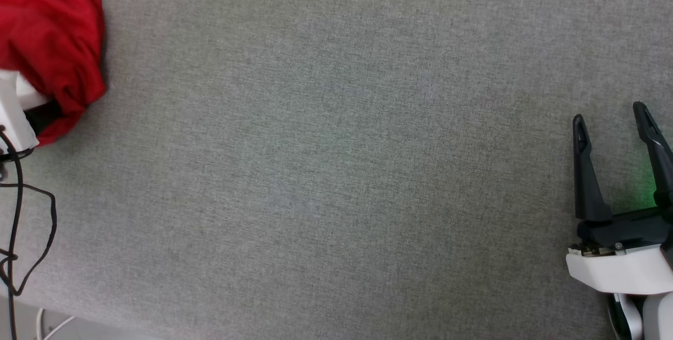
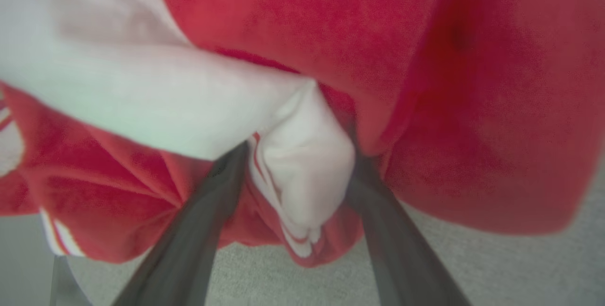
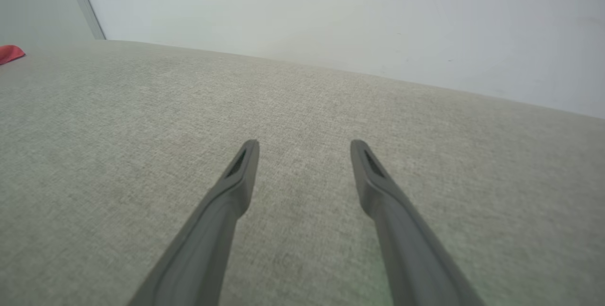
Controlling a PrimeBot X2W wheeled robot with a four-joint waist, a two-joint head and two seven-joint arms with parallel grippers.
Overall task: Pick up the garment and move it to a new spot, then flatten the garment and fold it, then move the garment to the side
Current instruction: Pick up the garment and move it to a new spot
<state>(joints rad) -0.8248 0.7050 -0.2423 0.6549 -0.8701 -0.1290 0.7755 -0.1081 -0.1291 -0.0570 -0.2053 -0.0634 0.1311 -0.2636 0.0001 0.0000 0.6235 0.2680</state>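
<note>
While wrist view shows left hand (image 2: 298,154) splayed round garment (image 2: 472,107), right hand (image 1: 609,110) released.

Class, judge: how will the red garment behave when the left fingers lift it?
Probably floppy: the garment lies crumpled in soft folds, so it should sag. Likely light, as the cloth looks thin. The white fold between the left fingers may slip unless pinched firmly.
</note>
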